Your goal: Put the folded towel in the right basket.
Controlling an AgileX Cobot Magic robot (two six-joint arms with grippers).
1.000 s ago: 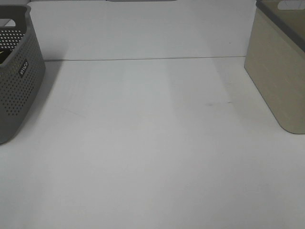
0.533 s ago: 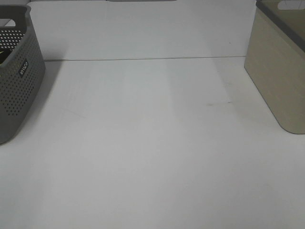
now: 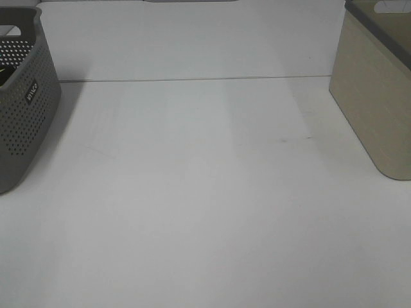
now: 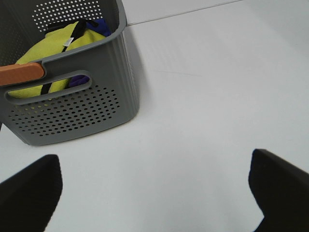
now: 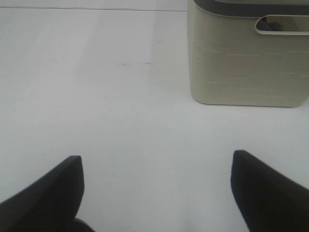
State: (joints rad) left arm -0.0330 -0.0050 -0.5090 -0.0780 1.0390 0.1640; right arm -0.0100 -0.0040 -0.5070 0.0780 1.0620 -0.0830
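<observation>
White table (image 3: 205, 192) with grey perforated basket (image 3: 22, 106) far left, beige basket (image 3: 376, 96) far right.

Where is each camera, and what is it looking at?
Exterior high: up high, looking down at the white table, grey basket on the left, beige basket on the right; no arm shows.
Left wrist: on the left arm, facing the grey basket with yellow cloth inside; open left gripper shows.
Right wrist: on the right arm, facing the beige basket; open right gripper shows.
Shared: each wrist view shares its basket with the high view.
</observation>
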